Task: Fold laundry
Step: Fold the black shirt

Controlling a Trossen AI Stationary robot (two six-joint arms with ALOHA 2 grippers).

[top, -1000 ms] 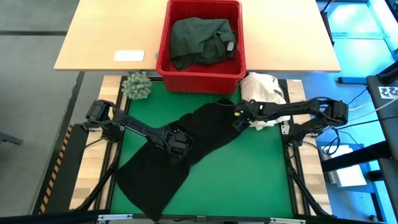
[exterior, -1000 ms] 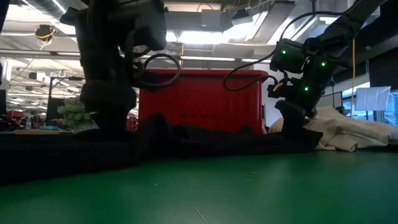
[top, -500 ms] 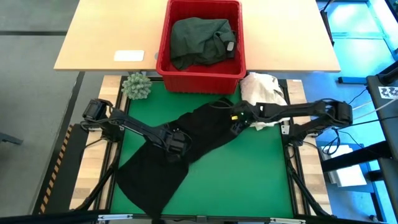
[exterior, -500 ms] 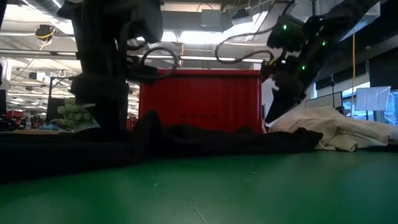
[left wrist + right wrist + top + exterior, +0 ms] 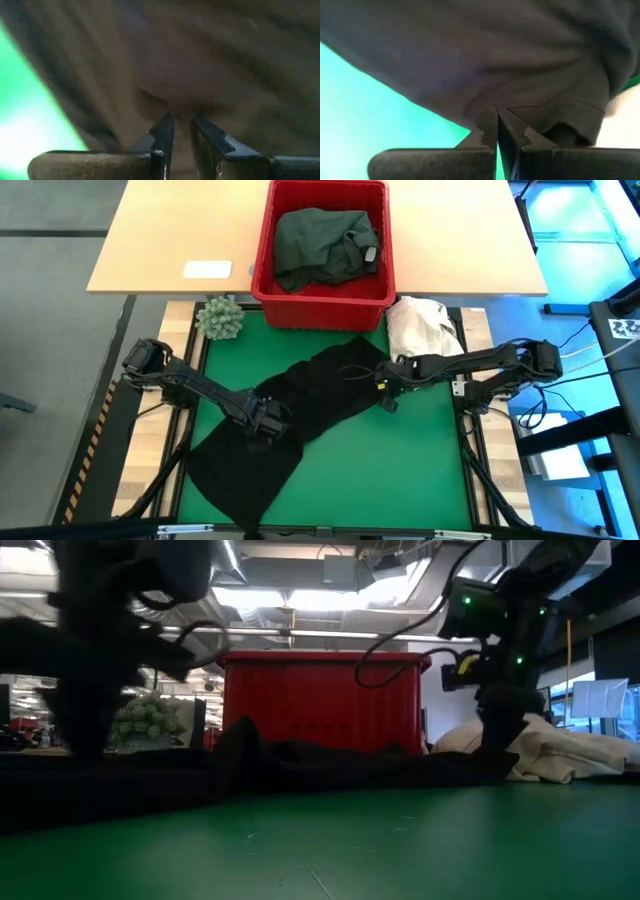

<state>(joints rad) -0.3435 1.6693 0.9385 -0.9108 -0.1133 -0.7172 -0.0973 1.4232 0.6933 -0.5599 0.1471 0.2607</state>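
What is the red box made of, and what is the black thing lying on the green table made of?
The red basket looks like hard moulded plastic: stiff straight walls, smooth, slightly shiny. The black garment looks like soft matte cloth: it lies limp and rumpled, with a stitched hem in the right wrist view. Which fibre cannot be told.

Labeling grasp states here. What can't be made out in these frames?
- Left wrist view: whether the left end effector pinches the black garment; motion blur.
- Low view: left arm blurred; the garment's spread hidden by the level angle.
- High view: green garment crumpled in the red basket; type unclear.
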